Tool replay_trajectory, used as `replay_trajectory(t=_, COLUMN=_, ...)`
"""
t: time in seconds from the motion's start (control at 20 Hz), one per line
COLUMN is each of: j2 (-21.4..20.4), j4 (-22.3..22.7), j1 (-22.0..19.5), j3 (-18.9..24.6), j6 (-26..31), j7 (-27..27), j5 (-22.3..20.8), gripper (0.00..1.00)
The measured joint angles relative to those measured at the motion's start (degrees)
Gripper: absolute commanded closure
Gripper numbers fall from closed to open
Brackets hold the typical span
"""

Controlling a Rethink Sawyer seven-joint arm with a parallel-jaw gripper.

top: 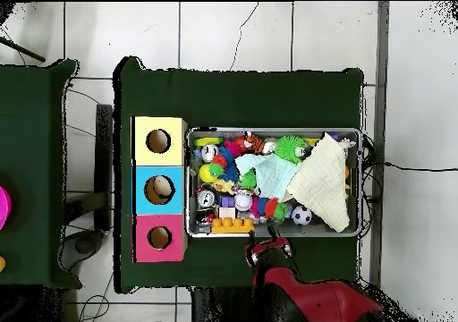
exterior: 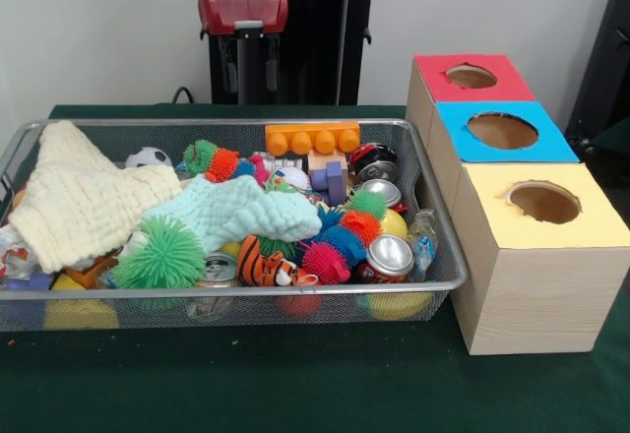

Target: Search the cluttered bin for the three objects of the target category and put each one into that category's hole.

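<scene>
Hanging behind wire bin (exterior: 433,285) of clutter, gripper (exterior: 243,69) open, three-hole box (exterior: 522,285) beside

1. Light was even and fairly bright in both views, falling from above.
2. The wire bin (exterior: 433,285) cast only a soft, faint shadow on the green table cloth (exterior: 295,384).
3. Can tops (exterior: 391,253) showed small bright glints.
4. The white wall (exterior: 98,30) behind looked flat, without hard shadows.
5. The tiled floor (top: 268,32) appeared pale, nearly washed out.
</scene>
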Motion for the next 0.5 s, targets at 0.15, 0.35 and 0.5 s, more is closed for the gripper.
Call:
replay_trajectory(t=0.15, j2=0.9, j4=0.0, j1=1.1, j3=-0.2, j6=0.0, j7=0.0, j5=0.0, gripper=0.00)
replay_trajectory(t=0.35, j2=2.7, j4=-0.2, j1=2.2, j3=-0.2, j6=0.0, j7=0.0, j5=-0.4, gripper=0.00)
replay_trajectory(t=0.5, j2=3.9, j4=-0.4, j1=1.9, j3=0.1, j6=0.0, j7=0.0, j5=-1.0, gripper=0.00)
